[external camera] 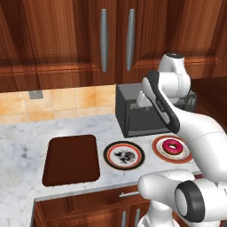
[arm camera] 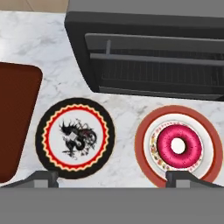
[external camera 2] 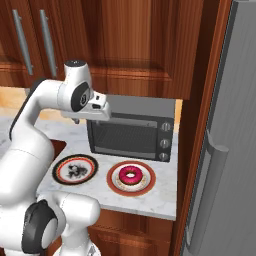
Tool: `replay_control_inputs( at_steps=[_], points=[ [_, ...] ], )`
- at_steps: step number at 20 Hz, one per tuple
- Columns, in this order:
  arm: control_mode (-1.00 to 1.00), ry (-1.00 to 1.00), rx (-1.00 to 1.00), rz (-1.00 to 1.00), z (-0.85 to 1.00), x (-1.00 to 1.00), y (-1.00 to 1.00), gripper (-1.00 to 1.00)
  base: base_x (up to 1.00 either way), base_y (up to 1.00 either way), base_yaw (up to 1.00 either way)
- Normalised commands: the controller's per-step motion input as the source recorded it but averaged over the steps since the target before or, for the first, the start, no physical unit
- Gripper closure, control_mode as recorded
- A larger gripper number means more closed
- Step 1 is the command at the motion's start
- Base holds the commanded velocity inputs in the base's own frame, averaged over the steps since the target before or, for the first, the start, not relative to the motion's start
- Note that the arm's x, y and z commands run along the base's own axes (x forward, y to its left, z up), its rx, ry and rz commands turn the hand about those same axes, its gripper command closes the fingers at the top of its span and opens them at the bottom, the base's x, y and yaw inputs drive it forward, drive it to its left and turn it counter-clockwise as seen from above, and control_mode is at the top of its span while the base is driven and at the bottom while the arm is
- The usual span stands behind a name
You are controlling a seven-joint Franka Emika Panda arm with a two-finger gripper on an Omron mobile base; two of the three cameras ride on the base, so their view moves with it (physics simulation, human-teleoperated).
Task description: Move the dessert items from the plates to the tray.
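A pink-frosted ring donut (external camera: 172, 146) (external camera 2: 130, 175) (arm camera: 179, 145) lies on the orange-red-rimmed plate (external camera: 156, 145) (external camera 2: 112, 181) (arm camera: 142, 140) at the right of the counter. Left of it sits the black-rimmed plate (external camera: 106, 155) (external camera 2: 57, 170) (arm camera: 41, 131); it is empty, with a black dragon-like design printed in its white centre. The dark brown tray (external camera: 71, 159) (arm camera: 13, 122) lies further left. My gripper (arm camera: 113, 178) hangs open well above both plates, looking straight down, with nothing between its fingers. One fingertip sits over each plate's near edge.
A grey boxy oven (external camera: 137, 113) (external camera 2: 130, 135) (arm camera: 148, 52) stands close behind the plates. Wooden wall cabinets (external camera: 66, 40) hang overhead and a tall grey fridge (external camera 2: 225, 150) stands at the right. The counter's front edge runs just below the plates.
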Motion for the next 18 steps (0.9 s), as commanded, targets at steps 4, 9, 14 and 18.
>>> replay_control_inputs(
  at_steps=[4,9,14,18],
  points=[
    [-1.00,0.00,-0.09,0.00,-0.49,-0.26,-0.15,-1.00,0.00,0.00,0.00],
    [-1.00,0.00,-0.13,-0.02,-0.55,-0.06,-0.36,-1.00,0.00,0.00,0.00],
    [-1.00,0.06,-0.03,0.00,-0.32,0.05,-0.58,-1.00,0.00,0.00,0.00],
    [-1.00,0.08,0.05,0.00,-0.20,0.00,-0.48,-1.00,0.00,0.00,0.00]
  ],
)
